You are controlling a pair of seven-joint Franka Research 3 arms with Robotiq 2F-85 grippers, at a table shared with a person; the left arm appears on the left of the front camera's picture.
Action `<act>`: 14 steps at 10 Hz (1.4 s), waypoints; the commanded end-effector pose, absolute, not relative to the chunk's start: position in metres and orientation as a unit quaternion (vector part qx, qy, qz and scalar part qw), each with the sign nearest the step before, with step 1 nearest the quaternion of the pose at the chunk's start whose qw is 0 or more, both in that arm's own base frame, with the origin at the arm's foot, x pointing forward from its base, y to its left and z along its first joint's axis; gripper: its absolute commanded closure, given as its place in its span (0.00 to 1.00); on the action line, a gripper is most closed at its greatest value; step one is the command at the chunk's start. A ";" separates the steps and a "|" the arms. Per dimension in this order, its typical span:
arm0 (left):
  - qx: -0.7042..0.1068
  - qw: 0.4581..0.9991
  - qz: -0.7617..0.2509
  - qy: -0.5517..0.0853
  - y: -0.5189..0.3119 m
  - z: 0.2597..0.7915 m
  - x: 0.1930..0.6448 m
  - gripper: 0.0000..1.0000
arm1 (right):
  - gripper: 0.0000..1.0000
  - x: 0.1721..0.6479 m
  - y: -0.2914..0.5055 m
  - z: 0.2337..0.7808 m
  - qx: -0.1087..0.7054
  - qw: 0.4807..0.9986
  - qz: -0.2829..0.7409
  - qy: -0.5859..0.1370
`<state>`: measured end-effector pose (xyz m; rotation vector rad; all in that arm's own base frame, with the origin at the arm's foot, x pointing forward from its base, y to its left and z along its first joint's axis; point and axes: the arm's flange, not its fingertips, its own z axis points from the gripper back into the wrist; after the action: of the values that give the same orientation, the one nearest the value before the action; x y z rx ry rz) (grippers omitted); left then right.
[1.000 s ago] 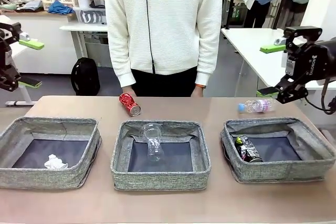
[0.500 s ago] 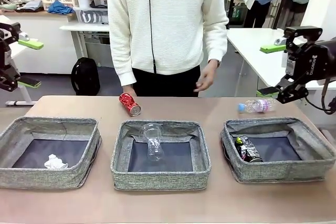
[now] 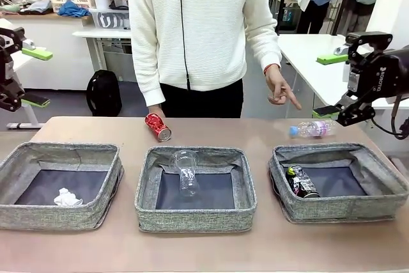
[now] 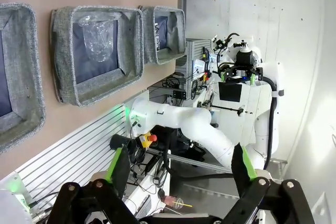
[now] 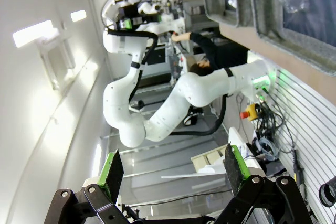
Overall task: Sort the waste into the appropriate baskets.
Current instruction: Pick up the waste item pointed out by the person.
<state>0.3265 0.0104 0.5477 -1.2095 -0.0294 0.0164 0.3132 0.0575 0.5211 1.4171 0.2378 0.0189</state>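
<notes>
Right gripper, lettering seemingly "ROBOTIQ"

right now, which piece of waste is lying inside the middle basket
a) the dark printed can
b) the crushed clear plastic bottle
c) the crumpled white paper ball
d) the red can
b, since the crushed clear plastic bottle lies against the far wall of the middle basket, reaching down onto its dark lining, while the red can lies outside it, beyond its far rim.
</notes>
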 end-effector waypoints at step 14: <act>-0.566 0.825 -0.002 -0.014 0.014 0.548 0.325 0.00 | 0.00 0.440 0.024 0.485 0.039 0.839 -0.455 -0.296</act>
<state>0.3274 0.0109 0.5464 -1.2116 -0.0241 0.0178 0.4345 0.0184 0.4977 0.8314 -0.4774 -0.3973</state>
